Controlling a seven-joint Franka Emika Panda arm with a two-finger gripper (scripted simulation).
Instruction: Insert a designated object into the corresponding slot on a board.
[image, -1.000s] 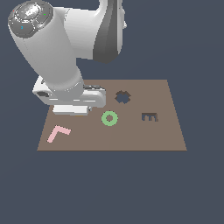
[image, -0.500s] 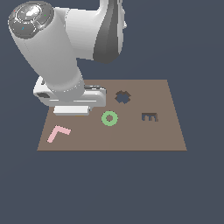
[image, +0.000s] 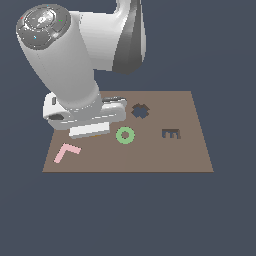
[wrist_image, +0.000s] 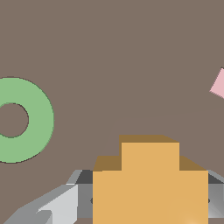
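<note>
1. One brown board (image: 190, 150) lay across the middle of the exterior view, carrying two dark cutouts: one cross-shaped slot (image: 141, 111) near its upper edge and one E-shaped cutout (image: 171, 133) to the right of centre.
2. Three shapes were counted: one green ring (image: 125, 135) at the board's centre, one pink L-shaped piece (image: 66, 152) at lower left, and one orange cross-shaped block (wrist_image: 149, 183).
3. The orange block showed only in the wrist view, sitting between the two grey fingers (wrist_image: 52, 208) of the single gripper (wrist_image: 148, 201), which was clamped on it.
4. In the exterior view the arm's hand (image: 85, 114) hid the block, left of the slot.
</note>
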